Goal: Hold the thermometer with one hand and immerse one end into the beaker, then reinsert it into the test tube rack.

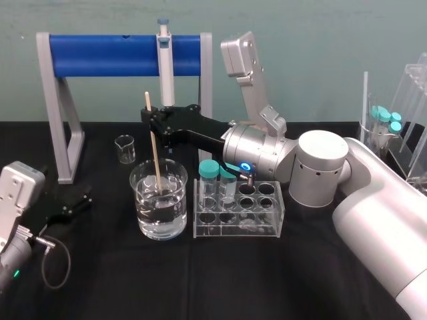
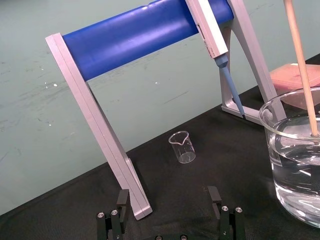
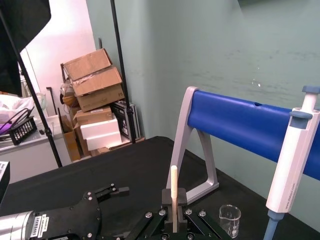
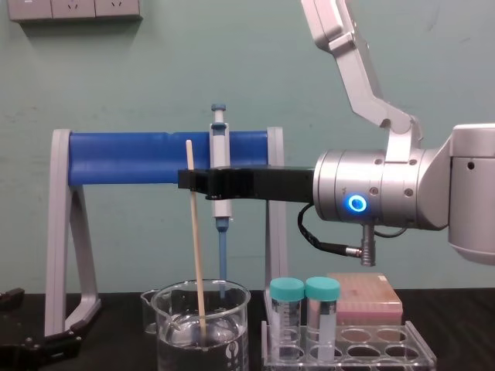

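Right claw (image 1: 148,115) poised above the beaker (image 1: 175,215), pressed tight on the thermometer (image 1: 155,152) just below its top end; the stick hangs almost upright beneath the claw, its lower end under the water inside the beaker. The test tube rack (image 1: 240,231), holding two capped tubes (image 1: 209,179), stands just right of the beaker on the black counter (image 1: 267,280). Left claw (image 1: 81,199), fingers spread, rests low, left of the beaker

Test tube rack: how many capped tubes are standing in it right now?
2: one teal-capped tube at the test tube rack's left end, the other right beside it. None seems hidden.
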Robot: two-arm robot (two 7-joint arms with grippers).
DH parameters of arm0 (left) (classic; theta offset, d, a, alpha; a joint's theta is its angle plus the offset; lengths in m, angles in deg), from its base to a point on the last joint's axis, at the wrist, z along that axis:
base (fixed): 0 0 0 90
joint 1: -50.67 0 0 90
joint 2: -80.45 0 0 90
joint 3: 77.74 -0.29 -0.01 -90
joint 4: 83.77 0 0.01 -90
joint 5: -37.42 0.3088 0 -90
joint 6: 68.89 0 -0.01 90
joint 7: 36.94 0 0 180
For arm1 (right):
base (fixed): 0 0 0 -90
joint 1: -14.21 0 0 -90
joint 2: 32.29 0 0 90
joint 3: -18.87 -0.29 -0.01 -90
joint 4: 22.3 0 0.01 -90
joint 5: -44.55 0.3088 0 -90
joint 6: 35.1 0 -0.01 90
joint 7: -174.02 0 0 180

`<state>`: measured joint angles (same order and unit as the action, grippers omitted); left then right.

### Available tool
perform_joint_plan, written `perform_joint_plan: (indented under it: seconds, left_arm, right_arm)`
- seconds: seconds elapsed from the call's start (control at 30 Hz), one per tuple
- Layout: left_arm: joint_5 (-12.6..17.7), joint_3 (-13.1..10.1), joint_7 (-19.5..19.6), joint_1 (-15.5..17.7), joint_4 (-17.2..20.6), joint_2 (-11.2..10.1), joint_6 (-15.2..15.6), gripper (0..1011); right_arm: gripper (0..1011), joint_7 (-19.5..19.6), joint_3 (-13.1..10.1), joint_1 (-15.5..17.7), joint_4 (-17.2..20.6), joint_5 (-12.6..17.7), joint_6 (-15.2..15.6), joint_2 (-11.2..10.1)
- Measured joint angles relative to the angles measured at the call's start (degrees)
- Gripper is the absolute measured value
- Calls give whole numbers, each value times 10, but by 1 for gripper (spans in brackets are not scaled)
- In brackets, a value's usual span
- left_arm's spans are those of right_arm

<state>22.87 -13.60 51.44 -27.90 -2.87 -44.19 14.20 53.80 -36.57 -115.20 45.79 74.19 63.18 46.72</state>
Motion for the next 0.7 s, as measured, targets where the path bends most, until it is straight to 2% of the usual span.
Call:
perform_joint_plan:
  seconds: [0.7]
  left_arm:
    - [0, 0, 0, 0, 0, 0, 0, 1004]
  right_arm:
    - [55, -8, 0, -5, -25, -2, -5, 8]
